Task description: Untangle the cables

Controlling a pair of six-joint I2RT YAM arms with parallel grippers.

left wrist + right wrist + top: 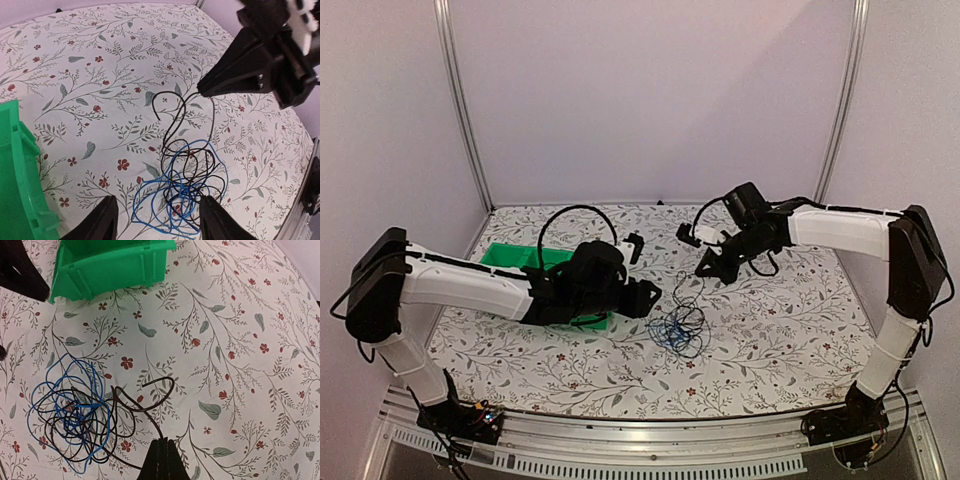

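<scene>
The cables [681, 327] are thin blue and black wires in a loose snarl on the flowered table. The snarl also shows in the left wrist view [187, 185] and in the right wrist view [75, 415]. My right gripper [704, 270] is shut on black cable strands [155, 420] and holds them lifted above the table, just beyond the snarl; it shows from the left wrist too [200, 90]. My left gripper [650, 298] is open and empty, hovering over the near left side of the snarl with its fingers [102, 220] on either side of it.
A green bin [515, 262] sits at the left, partly under my left arm, and shows in the left wrist view [17, 185] and the right wrist view [112, 265]. The table's far wall and metal posts stand behind.
</scene>
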